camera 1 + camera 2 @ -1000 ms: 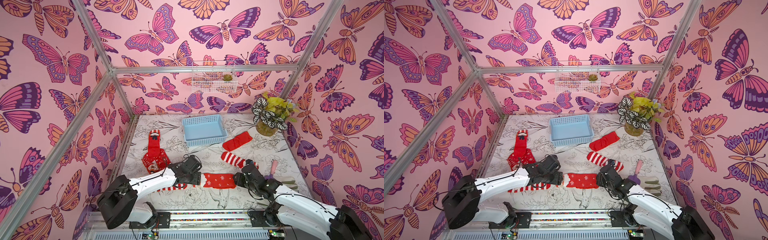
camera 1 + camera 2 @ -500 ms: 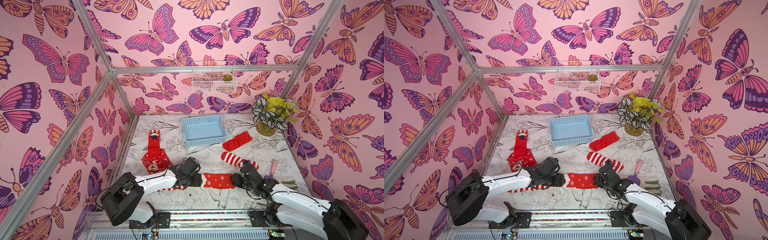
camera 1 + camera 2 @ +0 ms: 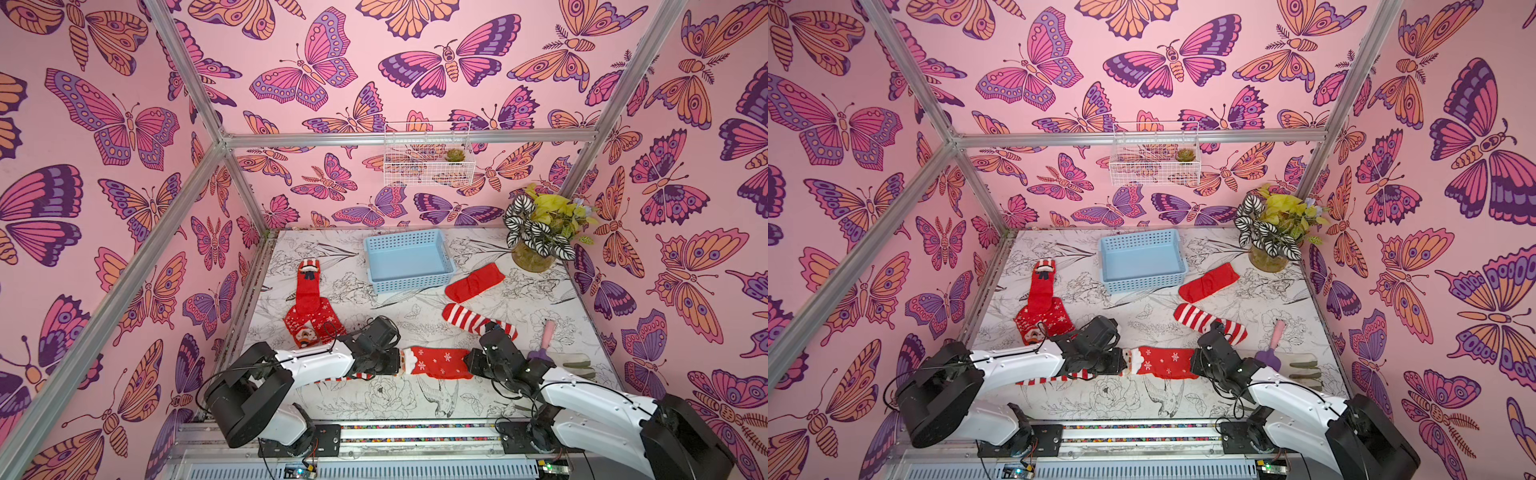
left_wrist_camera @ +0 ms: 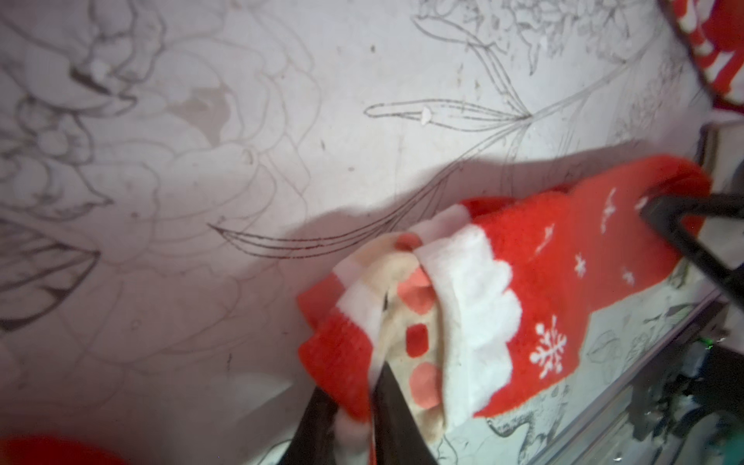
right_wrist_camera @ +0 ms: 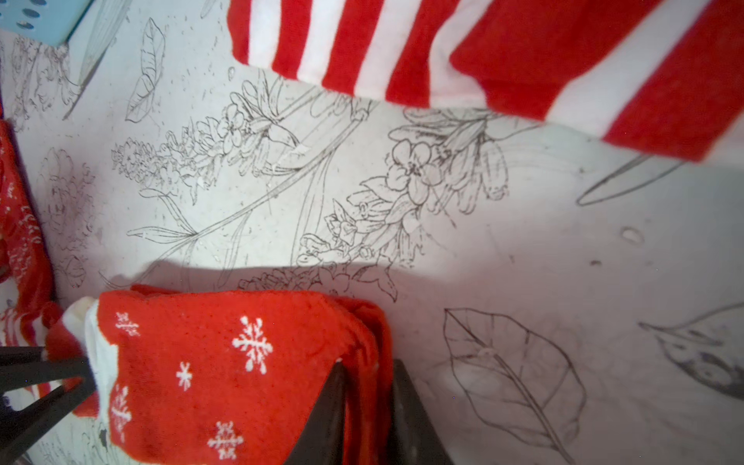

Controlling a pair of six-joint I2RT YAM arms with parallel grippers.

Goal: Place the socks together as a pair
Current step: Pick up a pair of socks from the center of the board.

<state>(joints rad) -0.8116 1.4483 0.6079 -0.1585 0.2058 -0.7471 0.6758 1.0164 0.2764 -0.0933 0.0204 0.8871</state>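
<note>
Left gripper clamped on the Santa-face end and right gripper pinching the other end, I hold the snowflake sock stretched near the table's front edge, probably so it can be laid flat together with the matching sock under it.

Bright, even light in both top views; wrist views dimmer, edges blurred, soft shadows crossing the worktop.

Fleecy matt knit of the snowflake sock bunched in the right gripper, its fingers dull black plastic, matt printed tabletop ahead of the pincer, scuffed and speckled, plush striped sock farther ahead, glossy white arm shells
</note>
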